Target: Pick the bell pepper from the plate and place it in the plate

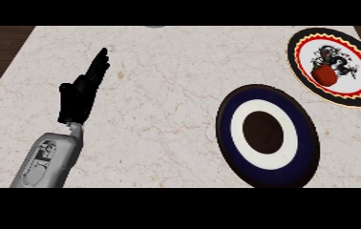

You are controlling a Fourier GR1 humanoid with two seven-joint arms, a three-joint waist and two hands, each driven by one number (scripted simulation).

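A red bell pepper [325,75] lies on a white plate [311,45] with a black, yellow and red rim and a dark dragon drawing, at the far right of the counter. Nearer and left of it lies a dark blue plate [230,109] with a white ring and a dark brown middle, nothing on it. My left hand [80,95] rests at the left of the counter, fingers straight and pointing up and away, holding nothing. It is far from both plates. My right hand does not show.
The marble counter [162,70] spreads between my left hand and the plates. Dark wood floor [13,42] shows past the counter's left edge. A small grey object [155,26] peeks in at the far edge.
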